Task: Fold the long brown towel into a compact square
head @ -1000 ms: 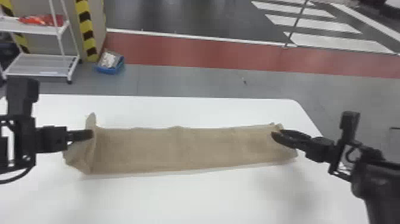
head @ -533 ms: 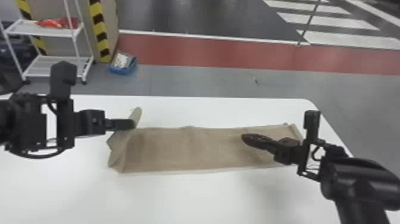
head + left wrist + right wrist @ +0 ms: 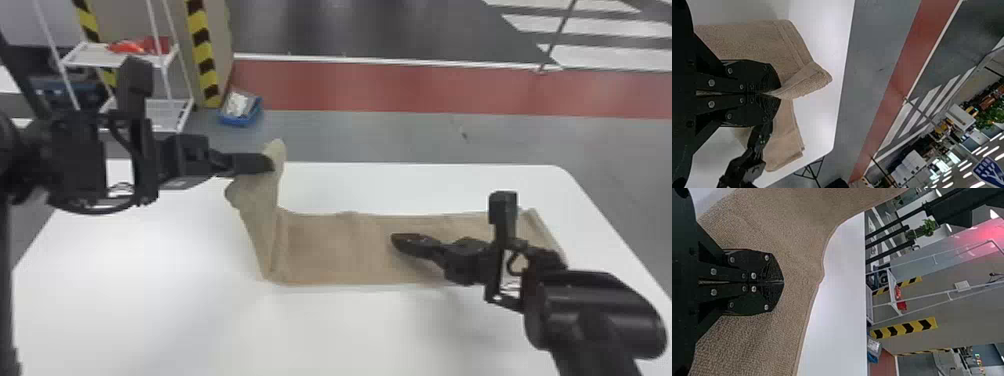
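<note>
The brown towel [image 3: 330,247] lies lengthwise on the white table, its left end lifted. My left gripper [image 3: 270,163] holds that raised end above the table; in the left wrist view the left gripper [image 3: 777,94] is shut on a folded corner of the towel [image 3: 809,80]. Over the towel's right half is my right gripper [image 3: 397,240]. Seen from its own wrist, the right gripper [image 3: 782,282] has its fingers together, with the towel's surface [image 3: 750,340] spread behind them and no cloth visibly pinched.
The white table [image 3: 325,330] reaches beyond the towel on every side. Past its far edge stand a white wire shelf [image 3: 167,112] and a blue bin [image 3: 240,107] on the grey floor.
My left gripper has carried the towel's left end up and to the right. The right gripper has moved leftward from the towel's right end to over its right half.
</note>
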